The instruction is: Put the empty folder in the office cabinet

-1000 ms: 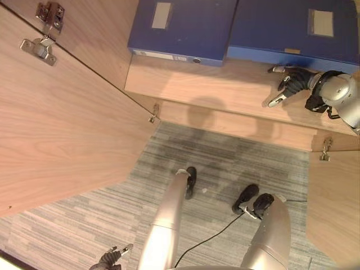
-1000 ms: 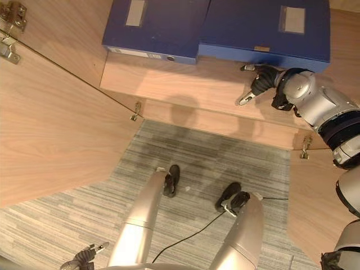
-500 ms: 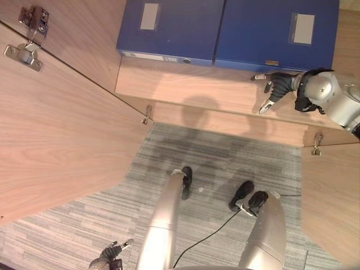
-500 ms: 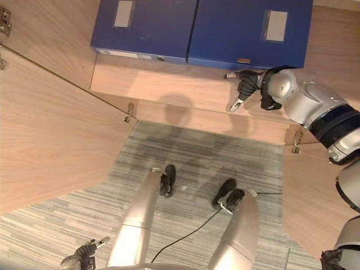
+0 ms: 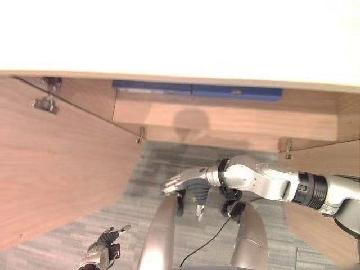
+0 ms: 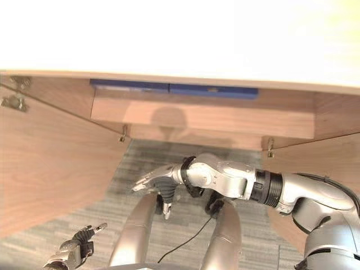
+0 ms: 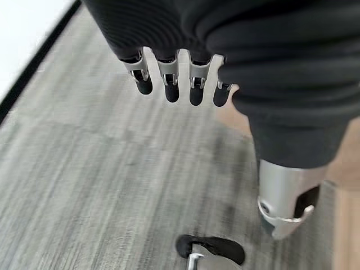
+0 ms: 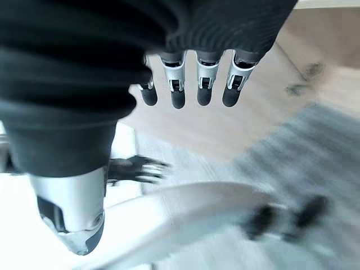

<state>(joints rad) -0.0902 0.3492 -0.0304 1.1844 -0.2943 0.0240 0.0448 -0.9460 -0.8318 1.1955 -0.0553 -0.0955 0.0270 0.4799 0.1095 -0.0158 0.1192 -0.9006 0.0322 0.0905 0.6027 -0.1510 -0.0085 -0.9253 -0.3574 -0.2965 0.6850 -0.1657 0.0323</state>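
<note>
Head views: two blue folders (image 5: 197, 90) lie side by side on the cabinet shelf (image 5: 225, 119), touching each other, their near edges showing under the pale cabinet top (image 5: 180, 34); which of them is the empty one I cannot tell; the left cabinet door (image 5: 56, 169) stands open, and the right door (image 5: 320, 169) shows at the other side. My right hand (image 5: 188, 183) hangs in front of the cabinet over the grey carpet (image 5: 112, 236), well apart from the folders, arm stretched across from the right side; fingers extended and relaxed, thumb pointing downward, holding nothing. My left hand (image 5: 104, 250) sits low at the lower left, over the carpet, one finger pointing out.

Right wrist view: my fingers (image 8: 202, 84) run in a straight, even row with nothing between them and the thumb (image 8: 73, 225); wood panelling and carpet lie beyond.

Left wrist view: fingers (image 7: 169, 84) straight and slack, thumb (image 7: 281, 208) apart, empty; carpet beneath.
</note>
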